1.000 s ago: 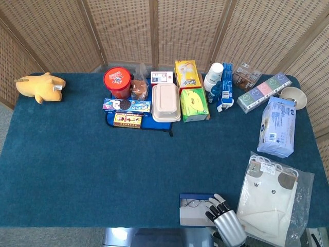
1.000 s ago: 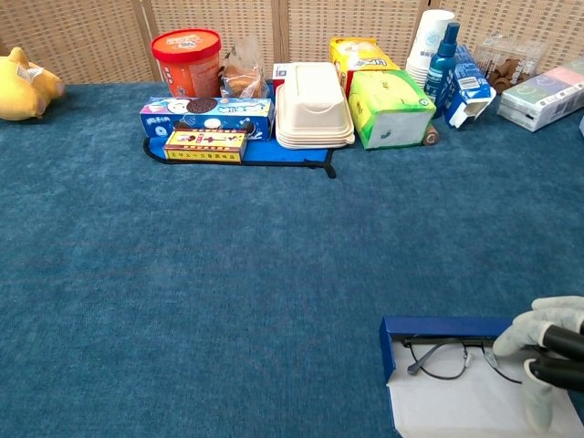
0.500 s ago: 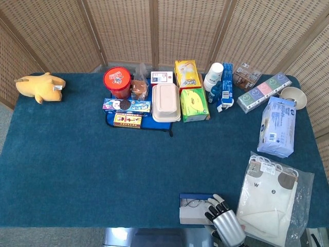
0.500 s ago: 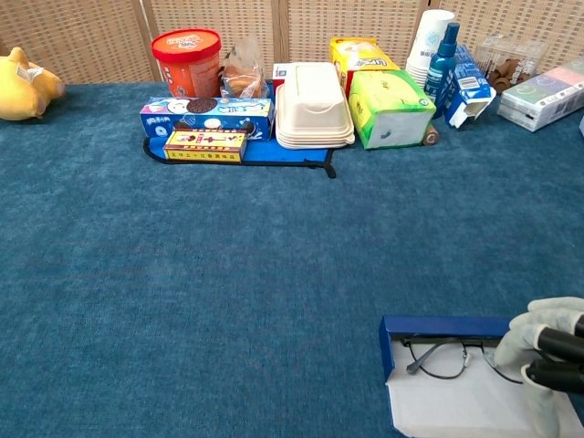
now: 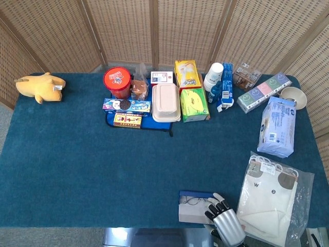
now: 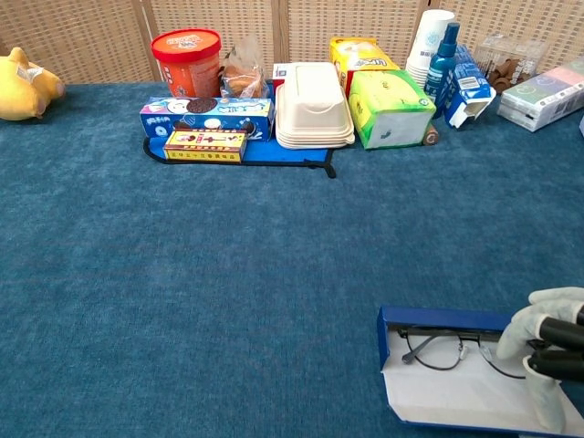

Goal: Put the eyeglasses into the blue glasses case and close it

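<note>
The blue glasses case (image 6: 436,318) lies open near the table's front edge, right of centre, with its white-lined lid (image 6: 456,398) folded toward me. Thin dark-framed eyeglasses (image 6: 436,348) lie inside the tray. My right hand (image 6: 550,352) is at the case's right end, fingers curled around the lid's right edge and lifting it a little. The head view shows the same case (image 5: 187,212), eyeglasses (image 5: 194,200) and right hand (image 5: 225,222) at the bottom edge. My left hand appears in neither view.
A bagged white garment (image 5: 271,198) lies just right of the hand. A blue-white packet (image 5: 278,126) sits at the right edge. Snack boxes, a red tub (image 5: 117,82), a white clamshell box (image 5: 166,102) and bottles line the back. A yellow plush (image 5: 40,86) lies far left.
The case has turned slightly and its left end slid a little left. The lid's front edge has come up off the table in my right hand.
</note>
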